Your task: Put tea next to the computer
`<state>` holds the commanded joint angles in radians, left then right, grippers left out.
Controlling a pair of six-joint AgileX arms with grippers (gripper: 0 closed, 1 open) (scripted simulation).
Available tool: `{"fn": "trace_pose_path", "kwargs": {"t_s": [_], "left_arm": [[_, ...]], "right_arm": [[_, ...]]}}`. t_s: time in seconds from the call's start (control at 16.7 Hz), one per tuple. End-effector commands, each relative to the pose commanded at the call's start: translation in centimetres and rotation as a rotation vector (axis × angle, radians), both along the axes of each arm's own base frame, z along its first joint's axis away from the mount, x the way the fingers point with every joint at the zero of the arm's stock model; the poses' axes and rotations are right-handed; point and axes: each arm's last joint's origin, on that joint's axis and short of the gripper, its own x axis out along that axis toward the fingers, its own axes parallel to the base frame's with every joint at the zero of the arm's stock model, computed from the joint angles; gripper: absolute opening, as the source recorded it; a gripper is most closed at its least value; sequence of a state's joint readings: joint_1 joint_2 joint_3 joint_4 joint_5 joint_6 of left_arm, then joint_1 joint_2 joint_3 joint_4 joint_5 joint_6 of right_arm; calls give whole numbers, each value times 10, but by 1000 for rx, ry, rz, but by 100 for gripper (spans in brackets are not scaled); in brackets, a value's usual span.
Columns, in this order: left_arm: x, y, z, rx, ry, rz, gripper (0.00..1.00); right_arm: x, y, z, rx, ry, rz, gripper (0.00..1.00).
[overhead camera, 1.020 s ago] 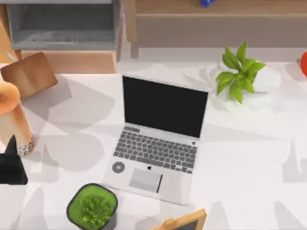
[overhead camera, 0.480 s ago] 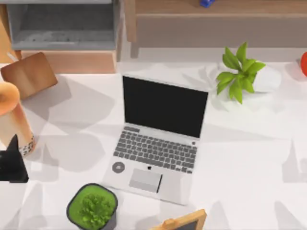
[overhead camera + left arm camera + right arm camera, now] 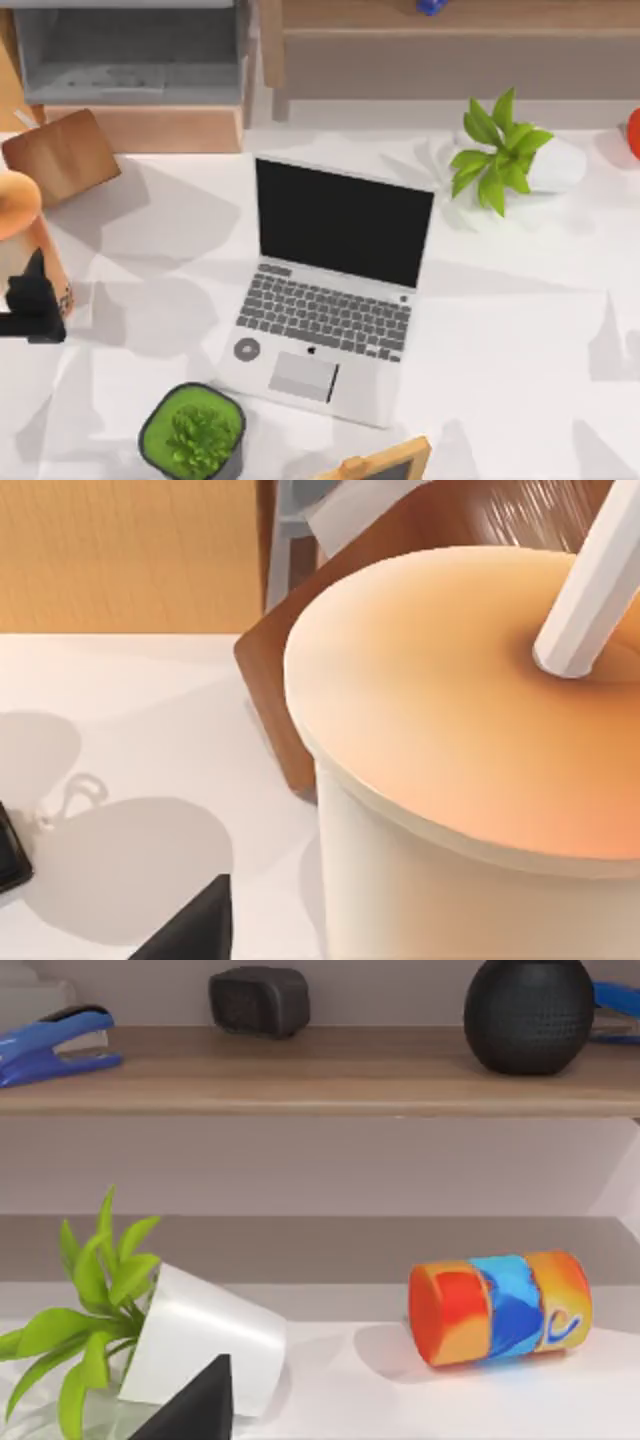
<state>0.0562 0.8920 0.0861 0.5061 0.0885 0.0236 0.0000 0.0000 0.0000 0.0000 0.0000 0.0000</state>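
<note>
The tea stands at the table's far left edge: a tall peach-tan cup with an orange domed lid and a white straw. My left gripper is right at the cup's base and overlaps it in the top view. It is open, with one dark fingertip beside the cup wall. The computer, a silver laptop with a black screen, sits open mid-table, well to the right of the tea. My right arm is parked off to the right, and one of its fingertips shows in the right wrist view.
A brown box lies behind the tea. A dark pot with a green plant stands near the front, left of the laptop. A tipped white plant pot, a colourful can and a wooden frame are also on the table.
My left gripper has moved away from the front edge toward the tea, from just below the cup's base to overlapping it. The right arm has not moved.
</note>
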Motion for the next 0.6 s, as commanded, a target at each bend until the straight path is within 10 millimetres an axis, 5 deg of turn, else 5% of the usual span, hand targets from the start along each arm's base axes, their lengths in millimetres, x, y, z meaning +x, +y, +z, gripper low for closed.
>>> {"fn": "trace_pose_path", "kwargs": {"t_s": [0.3, 0.6], "left_arm": [[32, -1, -13, 0, 3, 0, 100], [44, -3, -23, 0, 2, 0, 100]], "right_arm": [[0, 0, 0, 0, 0, 0, 100], [0, 0, 0, 0, 0, 0, 100]]}}
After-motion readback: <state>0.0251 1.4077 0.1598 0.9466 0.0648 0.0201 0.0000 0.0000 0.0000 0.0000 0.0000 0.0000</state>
